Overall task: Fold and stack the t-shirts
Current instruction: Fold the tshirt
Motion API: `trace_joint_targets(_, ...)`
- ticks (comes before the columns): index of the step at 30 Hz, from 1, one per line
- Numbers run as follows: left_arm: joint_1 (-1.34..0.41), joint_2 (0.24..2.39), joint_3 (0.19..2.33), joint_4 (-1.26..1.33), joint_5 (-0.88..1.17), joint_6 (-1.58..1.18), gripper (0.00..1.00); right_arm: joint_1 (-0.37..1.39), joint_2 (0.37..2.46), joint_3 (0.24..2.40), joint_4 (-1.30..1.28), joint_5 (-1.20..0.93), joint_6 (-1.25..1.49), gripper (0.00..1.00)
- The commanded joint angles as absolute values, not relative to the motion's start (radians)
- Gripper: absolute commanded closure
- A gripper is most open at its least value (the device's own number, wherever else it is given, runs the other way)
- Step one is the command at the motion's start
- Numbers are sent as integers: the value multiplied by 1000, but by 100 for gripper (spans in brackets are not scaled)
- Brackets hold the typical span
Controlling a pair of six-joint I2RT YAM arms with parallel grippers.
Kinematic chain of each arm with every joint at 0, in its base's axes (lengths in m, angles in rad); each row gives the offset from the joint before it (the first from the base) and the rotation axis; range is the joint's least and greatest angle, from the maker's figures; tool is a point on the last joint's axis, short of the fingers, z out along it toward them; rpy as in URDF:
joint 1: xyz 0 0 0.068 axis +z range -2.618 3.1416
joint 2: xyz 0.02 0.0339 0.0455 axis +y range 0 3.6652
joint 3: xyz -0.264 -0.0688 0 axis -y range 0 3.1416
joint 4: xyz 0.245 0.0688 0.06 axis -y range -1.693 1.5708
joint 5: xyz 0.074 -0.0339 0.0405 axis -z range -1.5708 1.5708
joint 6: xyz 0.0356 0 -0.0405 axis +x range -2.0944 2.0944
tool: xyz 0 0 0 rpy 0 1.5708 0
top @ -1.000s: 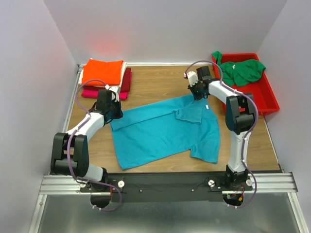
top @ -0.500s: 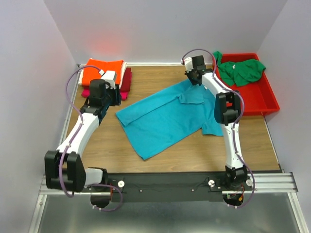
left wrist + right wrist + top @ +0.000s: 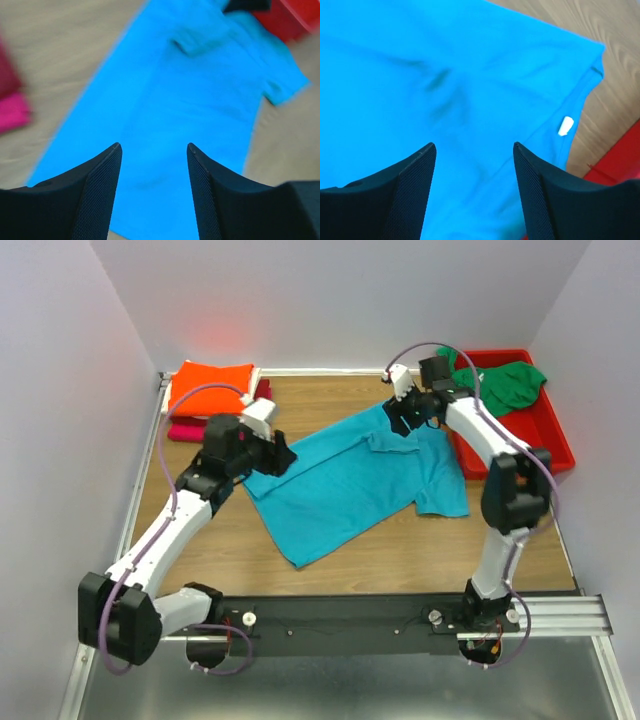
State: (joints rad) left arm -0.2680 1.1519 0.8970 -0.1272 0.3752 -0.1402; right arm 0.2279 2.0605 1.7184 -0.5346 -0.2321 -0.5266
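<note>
- At the far left corner of the wooden worktop [image 3: 400, 560] sat a stack of folded t-shirts [image 3: 210, 390], with an orange one on top and dark red and magenta edges showing beneath.
- The left tool [image 3: 154, 146] hovered over the left end of the partly folded shirt. Its two black fingers were apart with nothing between them, only teal cloth below.
- A teal cotton short-sleeved t-shirt [image 3: 350, 485] lay diagonally across the middle of the worktop, mostly flat. One sleeve stuck out to the right, and a flap of cloth was doubled over near the far end.
- The right tool [image 3: 474, 145] hung over that far end, close to the small white neck label [image 3: 565, 125]. Its fingers were likewise spread and gripping nothing.
- At the far right stood a red plastic bin [image 3: 545, 445] holding a crumpled green t-shirt [image 3: 500, 385] not yet folded.
- The step in hand looked like letting go of the teal shirt after its first fold.
- The next move probably called for reaching for the near long side to fold it over. Each tool would then need to pinch a matching edge so the cloth folded evenly, and the shirt could later join the stack on the left.
</note>
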Motion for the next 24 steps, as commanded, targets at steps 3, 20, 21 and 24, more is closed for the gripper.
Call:
trace_joint_targets(3,-608,1094,893,-359,295,-244,40,232,1633,1333,-615,-590,-735,28)
trace_joint_targets(20,-1072,1360,825,-657,-98,-543,47,218,1167,867,-661,-540,-721,13)
trace_joint_targets(21,-1086,1373,834,-657,-107,-545,48,216,1170,868,-663,-538,-716,13)
trace_joint_targets(24,-1091,1419,850,-683,-159,-549,48,218,1180,877,-664,-546,-712,13)
